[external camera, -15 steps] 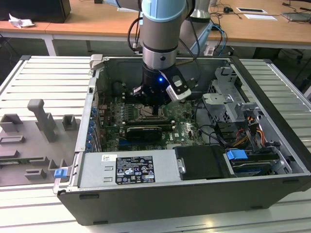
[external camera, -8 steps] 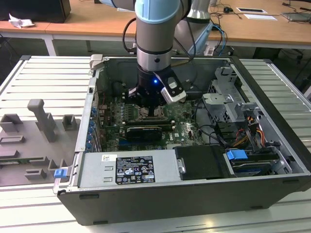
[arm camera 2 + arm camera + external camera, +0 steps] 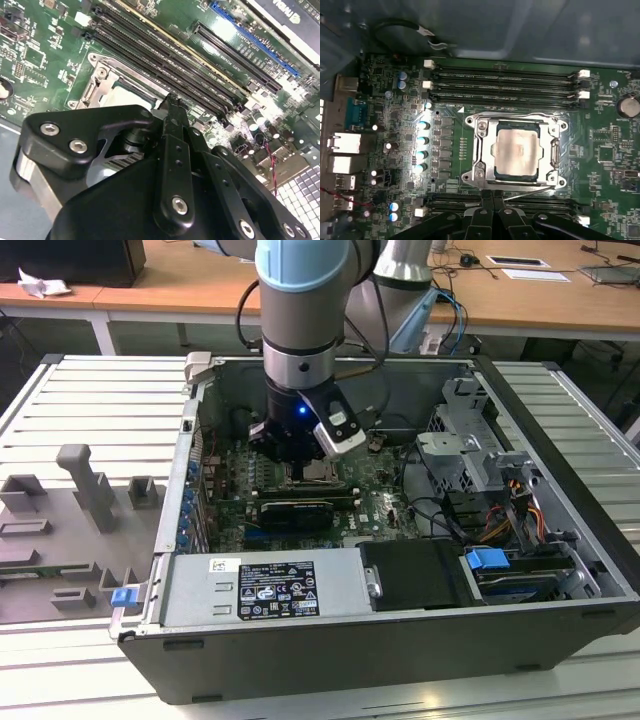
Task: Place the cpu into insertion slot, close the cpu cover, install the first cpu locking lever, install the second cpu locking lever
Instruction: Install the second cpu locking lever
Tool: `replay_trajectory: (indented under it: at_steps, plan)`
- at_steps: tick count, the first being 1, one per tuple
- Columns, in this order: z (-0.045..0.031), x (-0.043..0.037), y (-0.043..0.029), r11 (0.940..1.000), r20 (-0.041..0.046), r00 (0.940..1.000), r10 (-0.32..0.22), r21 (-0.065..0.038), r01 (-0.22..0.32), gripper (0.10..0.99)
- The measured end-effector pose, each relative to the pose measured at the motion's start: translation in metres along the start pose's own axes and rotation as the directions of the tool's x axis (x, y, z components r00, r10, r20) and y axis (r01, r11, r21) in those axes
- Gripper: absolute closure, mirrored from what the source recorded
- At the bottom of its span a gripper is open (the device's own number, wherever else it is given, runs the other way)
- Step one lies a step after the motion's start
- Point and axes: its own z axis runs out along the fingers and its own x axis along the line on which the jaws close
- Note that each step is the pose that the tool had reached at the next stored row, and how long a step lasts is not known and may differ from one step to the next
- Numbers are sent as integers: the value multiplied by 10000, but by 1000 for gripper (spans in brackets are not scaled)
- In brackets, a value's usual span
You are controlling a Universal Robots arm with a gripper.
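Cpu seated in insertion slot, dull silver top showing through window of cpu cover, which lies closed over it. Lever state unclear. Pincer fingertips pressed together, holding nothing, just beside slot edge facing lower memory slots.
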Motion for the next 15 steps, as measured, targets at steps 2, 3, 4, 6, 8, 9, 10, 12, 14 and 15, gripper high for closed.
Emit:
replay_trajectory:
  at_steps: [2, 3, 4, 6, 8, 9, 10, 12, 14, 15]
  plan:
    - [48, 4, -4, 10000, 1, 10000, -2, -5, 2, 980]
    - [80, 6, -6, 10000, 1, 10000, 1, -6, -1, 980]
    - [103, 9, -9, 10000, 1, 10000, 1, -23, -1, 980]
    - [111, 18, -39, 9997, 14, 10000, 7, -245, -6, 980]
    - [108, 29, -79, 9991, 25, 10000, 11, -425, -10, 980]
    - [106, 36, -99, 9987, 30, 10000, 13, -502, -11, 980]
    - [103, 49, -123, 9983, 33, 10000, 15, -576, -13, 980]
    - [99, 101, -161, 9971, 43, 10000, 20, -757, -17, 980]
    - [97, 127, -188, 9961, 50, 10000, 20, -881, -16, 980]
    - [98, 130, -197, 9957, 52, 10000, 23, -921, -18, 980]
